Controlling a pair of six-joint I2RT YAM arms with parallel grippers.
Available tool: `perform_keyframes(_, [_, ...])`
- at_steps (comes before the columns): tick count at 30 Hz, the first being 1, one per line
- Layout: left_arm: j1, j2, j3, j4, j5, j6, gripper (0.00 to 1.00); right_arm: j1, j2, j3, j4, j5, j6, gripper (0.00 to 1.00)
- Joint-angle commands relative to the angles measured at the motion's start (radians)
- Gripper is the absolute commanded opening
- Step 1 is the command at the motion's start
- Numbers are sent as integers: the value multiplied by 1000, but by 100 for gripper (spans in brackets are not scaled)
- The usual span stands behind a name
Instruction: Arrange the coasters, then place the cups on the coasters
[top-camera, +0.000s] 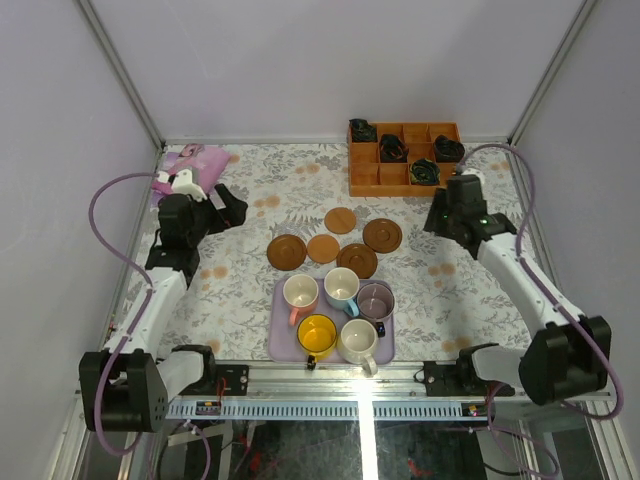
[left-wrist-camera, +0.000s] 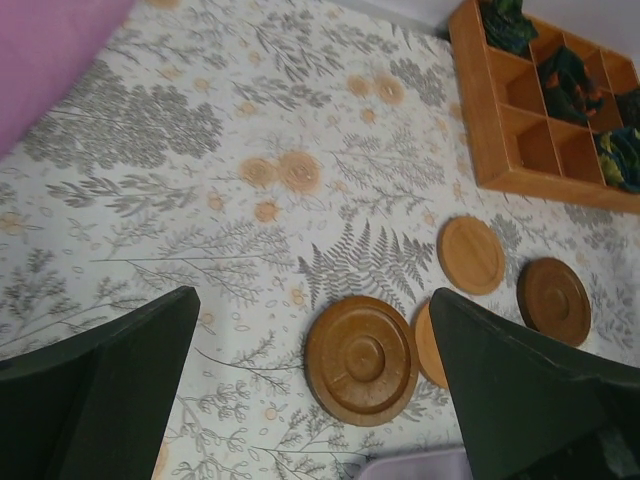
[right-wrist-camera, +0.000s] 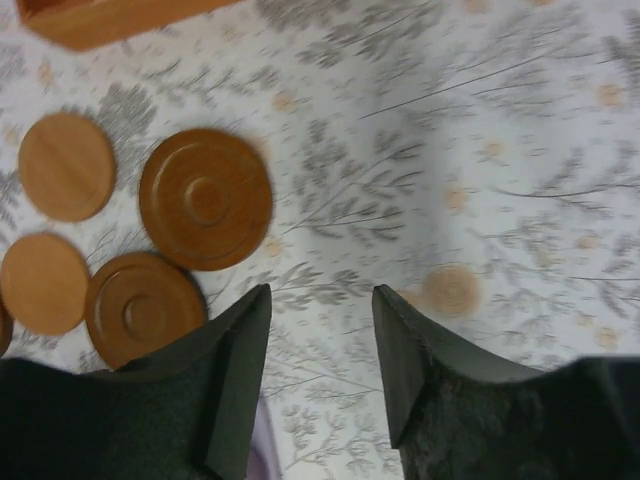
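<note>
Several round brown coasters lie in a loose cluster mid-table: a dark ringed one (top-camera: 287, 251), a lighter one (top-camera: 323, 249), and another dark one (top-camera: 382, 235) among them. Several cups stand on a lavender tray (top-camera: 280, 345), among them a yellow cup (top-camera: 317, 335), a light blue cup (top-camera: 341, 287) and a pale purple cup (top-camera: 376, 299). My left gripper (top-camera: 230, 207) hovers open at the left, above the cloth just beyond a ringed coaster (left-wrist-camera: 362, 358). My right gripper (top-camera: 440, 216) hangs to the right of the cluster, jaws partly apart with only cloth between them (right-wrist-camera: 322, 290); a ringed coaster (right-wrist-camera: 206, 197) lies to its left.
An orange-brown compartment box (top-camera: 365, 178) holding dark bundles stands at the back right. A pink-purple item (top-camera: 195, 160) lies at the back left corner. White walls close the table on three sides. The floral cloth (top-camera: 470, 290) covers the table.
</note>
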Motion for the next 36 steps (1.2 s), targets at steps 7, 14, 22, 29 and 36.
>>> perform_keyframes(7, [-202,89,-54,105,-123,-7,100,141,201,71,87,-172,23,4])
perform_keyframes(14, [-221,267,-29,136,-91,-18,87,168,317,93,142,-231,-35,0])
perform_keyframes(22, [-235,390,17,155,-27,-22,21,170,506,194,195,-284,-63,0])
perform_keyframes(29, [-271,472,76,148,28,-13,5,170,642,310,177,-310,-96,0])
perform_keyframes(36, [-312,551,118,127,60,-34,3,170,686,323,177,-343,-69,0])
